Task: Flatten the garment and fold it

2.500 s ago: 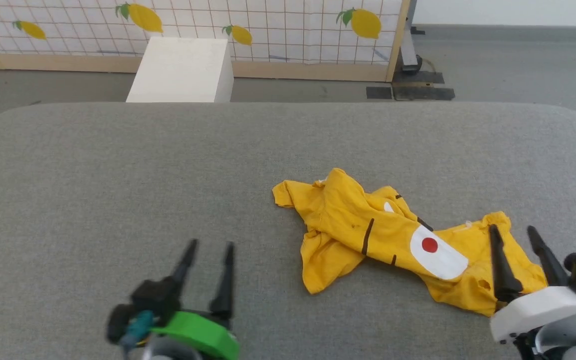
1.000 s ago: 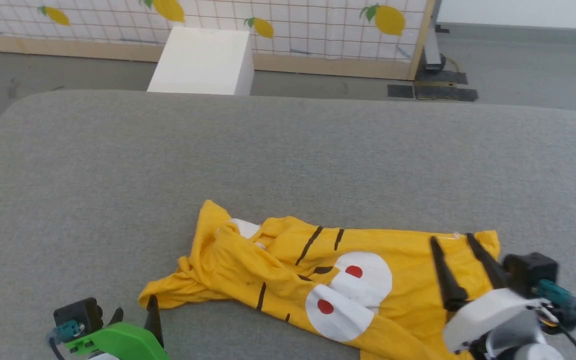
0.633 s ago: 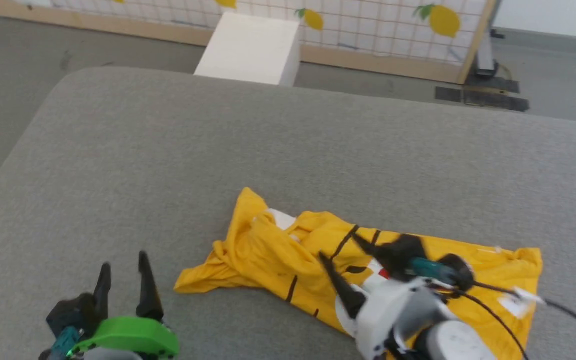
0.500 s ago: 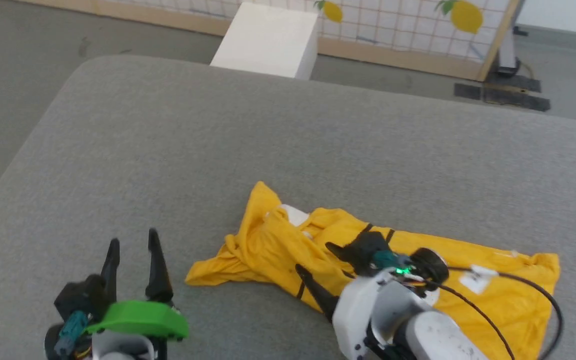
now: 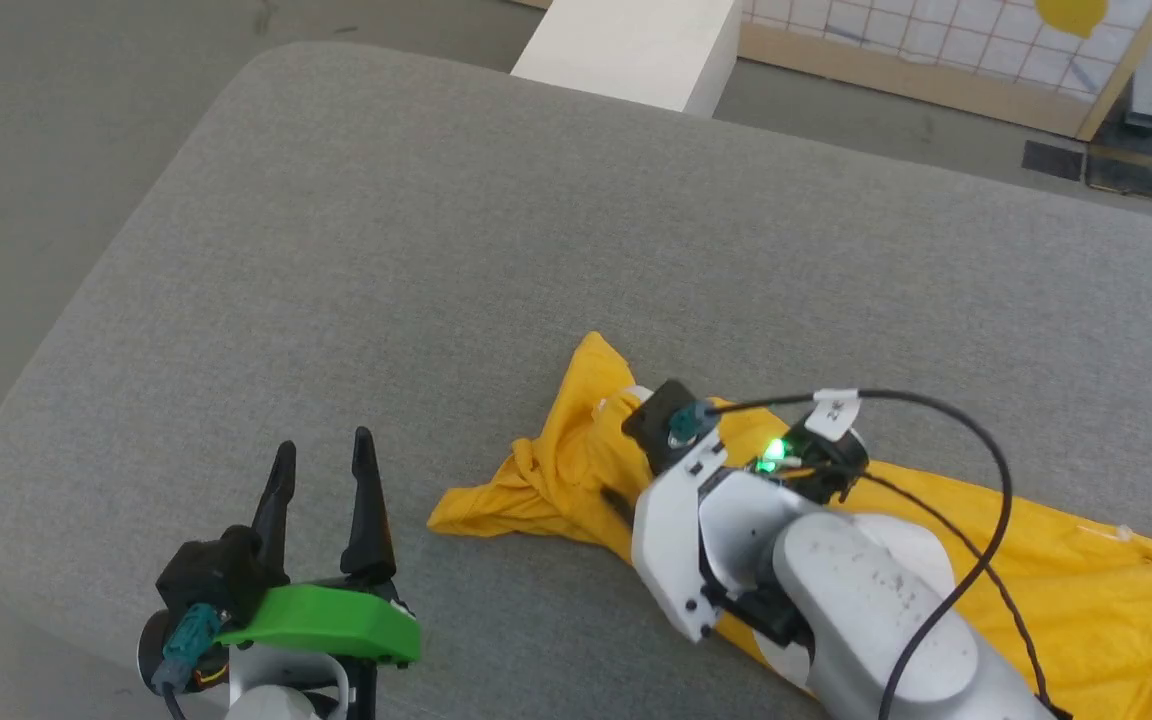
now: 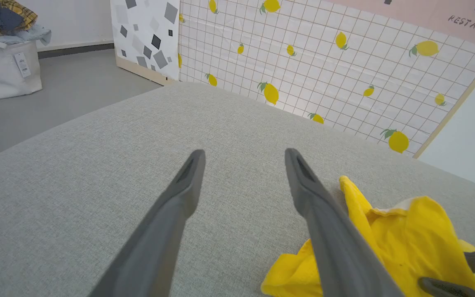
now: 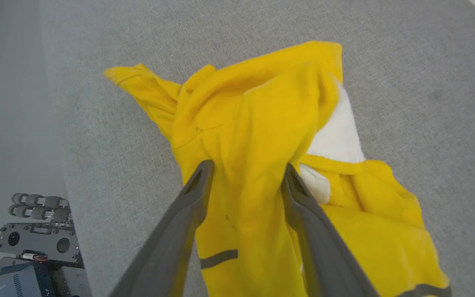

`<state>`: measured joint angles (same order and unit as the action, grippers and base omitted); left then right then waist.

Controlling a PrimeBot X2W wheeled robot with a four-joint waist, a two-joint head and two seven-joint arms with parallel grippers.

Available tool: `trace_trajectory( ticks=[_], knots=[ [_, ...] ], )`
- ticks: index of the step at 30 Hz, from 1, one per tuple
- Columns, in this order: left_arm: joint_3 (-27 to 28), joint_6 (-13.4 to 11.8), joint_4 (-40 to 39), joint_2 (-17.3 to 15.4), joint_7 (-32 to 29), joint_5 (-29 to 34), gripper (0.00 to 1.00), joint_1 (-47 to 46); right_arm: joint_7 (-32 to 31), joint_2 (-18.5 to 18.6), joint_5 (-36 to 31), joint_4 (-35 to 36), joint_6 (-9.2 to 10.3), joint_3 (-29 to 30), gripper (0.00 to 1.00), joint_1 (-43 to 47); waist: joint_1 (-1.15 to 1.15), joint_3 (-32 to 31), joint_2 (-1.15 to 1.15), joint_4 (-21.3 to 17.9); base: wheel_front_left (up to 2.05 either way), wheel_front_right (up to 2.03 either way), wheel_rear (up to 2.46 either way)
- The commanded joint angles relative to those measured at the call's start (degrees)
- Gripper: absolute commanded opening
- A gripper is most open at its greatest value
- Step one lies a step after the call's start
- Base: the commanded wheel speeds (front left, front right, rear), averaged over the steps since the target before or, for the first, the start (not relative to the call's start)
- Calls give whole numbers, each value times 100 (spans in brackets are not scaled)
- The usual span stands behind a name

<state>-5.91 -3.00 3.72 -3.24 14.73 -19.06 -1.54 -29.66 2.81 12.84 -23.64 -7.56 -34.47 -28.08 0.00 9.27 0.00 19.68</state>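
The yellow T-shirt [image 5: 548, 478] lies crumpled on the grey cloth-covered bench [image 5: 416, 240], one end bunched and the rest stretching off to the right. The right tool [image 7: 248, 165] is down on the bunched end. Its fingers [image 7: 188, 206] stand apart on either side of a raised fold and touch it, but whether they pinch it is hard to tell. The left tool [image 5: 324, 440] is over the bench just left of the shirt, fingers spread wide, holding nothing.

The right gripper [image 7: 248, 165], jaws apart, straddles a bunched fold of the garment [image 7: 254, 107] (white patch showing).
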Motion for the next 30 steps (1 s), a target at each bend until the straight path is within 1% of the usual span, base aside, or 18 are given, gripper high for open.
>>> trace_trajectory(
  ticks=[1, 6, 8, 12, 15, 19, 21, 23, 25, 29, 30],
  knots=[
    [22, 40, 25, 29, 26, 62, 100, -101, 68, 7, 71, 16, 8, 62, 0, -146, 0, 40, 0, 40, 0, 0, 0],
    [9, 7, 70, 34, 27, 15, 100, -55, 556, 7, 326, 293, 8, 549, 0, -239, 0, -38, 0, -93, 0, 0, 0],
    [4, 6, 107, 34, 27, 19, 100, -37, 782, 7, 357, 409, 8, 933, 0, -256, 0, -80, 0, -185, 0, 0, 0],
    [48, 24, 138, 35, 27, 87, 100, -13, 1220, 7, 112, 694, 8, 2117, 0, -206, 0, -189, 0, -404, 0, 0, 0],
    [79, 70, 166, 35, 27, 145, 100, 10, 1354, 7, -240, 981, 8, 3207, 0, 17, 0, -260, 0, -584, 0, 0, 0],
    [49, 128, 220, 35, 27, 164, 100, 21, 1220, 8, -837, 1232, 8, 4564, 0, 556, 0, -356, 0, -785, 0, 0, 0],
    [21, 148, 254, 35, 27, 182, 100, 36, 1086, 8, -971, 1282, 8, 5118, 0, 861, 0, -396, 0, -876, 0, 0, 0],
    [1, 163, 288, 35, 27, 189, 100, 53, 915, 7, -999, 1252, 8, 5546, 0, 1156, 0, -431, 0, -963, 0, 0, 0],
    [-18, 181, 311, 35, 27, 200, 100, 61, 723, 7, -970, 1198, 8, 5834, 0, 1441, 0, -457, 0, -1035, 0, 0, 0],
    [-38, 220, 362, 35, 27, 219, 100, 82, 356, 7, -671, 1119, 8, 6037, 0, 1908, 0, -513, 0, -1200, 0, 0, 0],
    [-46, 231, 378, 35, 27, 218, 100, 89, 318, 7, -611, 1137, 8, 6034, 50, 1996, 0, -528, 0, -1235, 0, 0, 0]
  ],
)
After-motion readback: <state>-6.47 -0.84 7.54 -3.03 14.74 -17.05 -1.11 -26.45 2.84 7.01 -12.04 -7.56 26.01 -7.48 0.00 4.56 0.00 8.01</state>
